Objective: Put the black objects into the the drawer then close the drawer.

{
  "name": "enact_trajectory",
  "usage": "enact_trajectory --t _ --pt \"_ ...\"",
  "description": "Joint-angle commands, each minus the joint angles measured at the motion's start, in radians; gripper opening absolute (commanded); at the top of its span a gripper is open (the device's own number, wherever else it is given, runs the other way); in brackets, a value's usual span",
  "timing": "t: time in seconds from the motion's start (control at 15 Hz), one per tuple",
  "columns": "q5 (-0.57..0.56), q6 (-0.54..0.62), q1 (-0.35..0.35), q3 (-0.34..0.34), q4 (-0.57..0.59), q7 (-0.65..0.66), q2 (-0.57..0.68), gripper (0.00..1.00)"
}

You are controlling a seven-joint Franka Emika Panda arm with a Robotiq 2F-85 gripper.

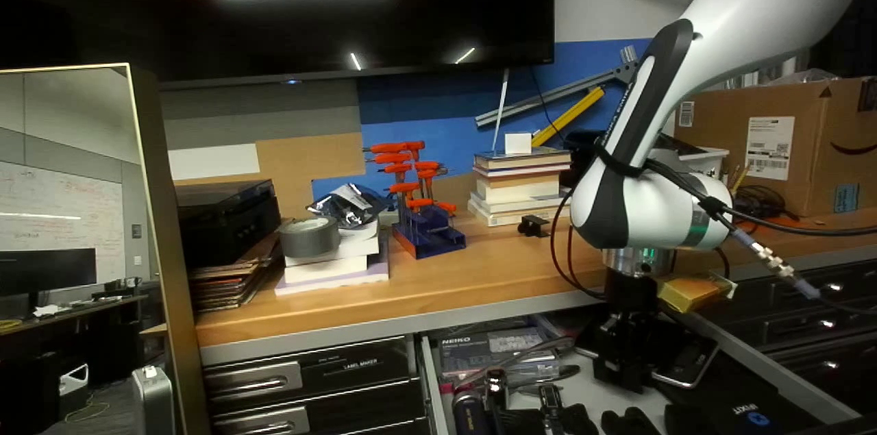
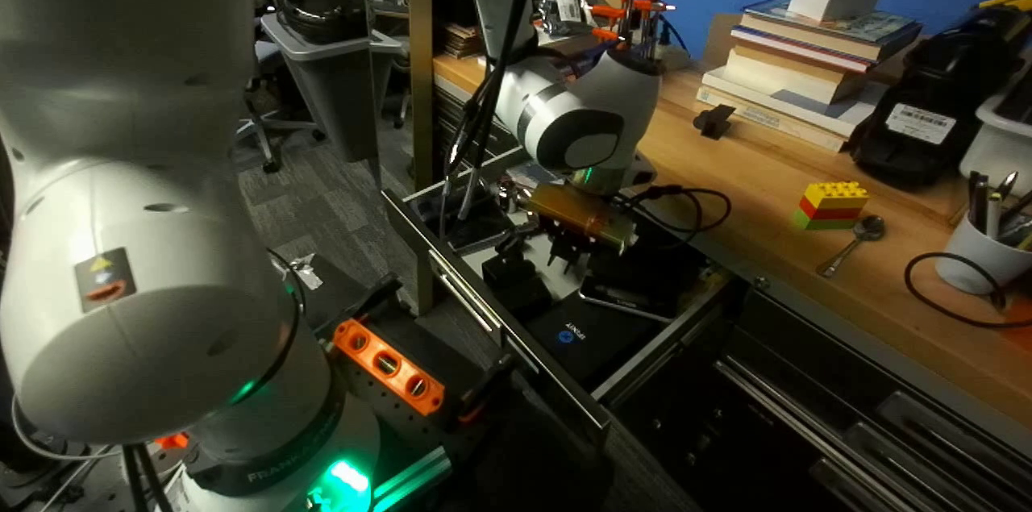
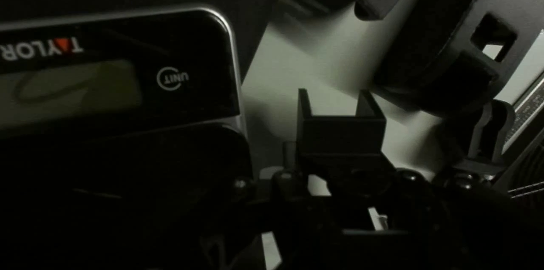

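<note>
The low black blocky piece sits on the wooden desk in front of the book stack. It also shows in an exterior view. The wide drawer is pulled open, with its pale handle strip at the front. My gripper points down inside the drawer. In the wrist view, my gripper appears shut on a black piece with a U-shaped end pointing away from the fingers. The held piece seems a little above the pale drawer floor. The dark fingers hide its lower part.
The drawer holds a black Taylor scale, a black iFixit case and several dark tools. A black part with a square hole is close to the gripper. A book stack and hex-key rack stand on the desk.
</note>
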Motion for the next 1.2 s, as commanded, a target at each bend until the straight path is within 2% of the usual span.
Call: enact_trajectory --t 0.0,0.33,0.8,0.93,1.07,1.13 --pt "0.016 0.023 -0.029 0.038 -0.010 -0.021 -0.005 0.14" --pt "0.013 0.047 -0.036 0.036 -0.001 -0.009 0.010 0.14" --pt "0.016 0.113 -0.079 0.061 0.002 -0.007 0.025 0.14" --pt "0.022 0.096 -0.088 0.069 0.004 0.000 0.024 0.64" --pt "0.014 0.093 -0.089 0.069 0.002 0.003 0.023 0.69" --pt "0.012 0.092 -0.088 0.069 0.001 0.006 0.022 0.78"
